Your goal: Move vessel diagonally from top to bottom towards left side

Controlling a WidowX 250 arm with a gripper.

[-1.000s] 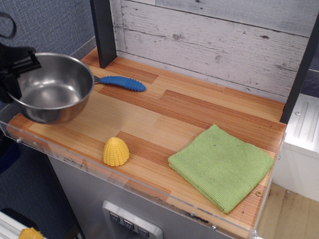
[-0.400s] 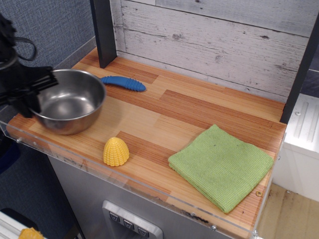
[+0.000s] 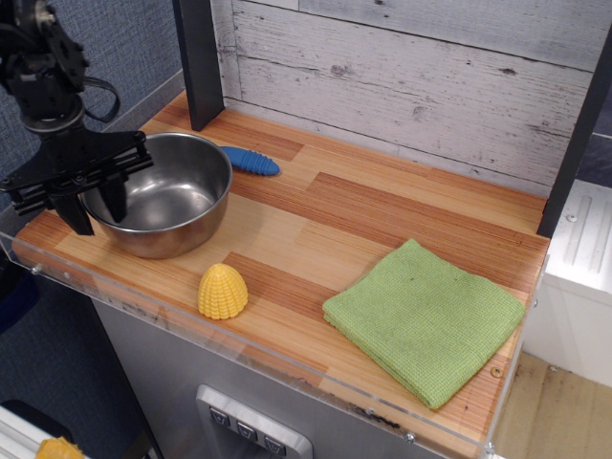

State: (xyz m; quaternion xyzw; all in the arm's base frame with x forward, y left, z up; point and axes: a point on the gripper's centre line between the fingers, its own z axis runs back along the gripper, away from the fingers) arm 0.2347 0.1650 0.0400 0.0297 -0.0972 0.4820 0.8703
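Wooden surface (image 3: pixel 382 210) carries the steel bowl (image 3: pixel 167 196) at its front-left corner, whose left rim is straddled by the spread pincer (image 3: pixel 94 206), nothing gripped.

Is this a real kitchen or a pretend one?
Probably a pretend one, a toy kitchen set. The wooden counter holds a toy corn, a steel bowl and a green cloth, and a robot gripper sits at the bowl's rim.
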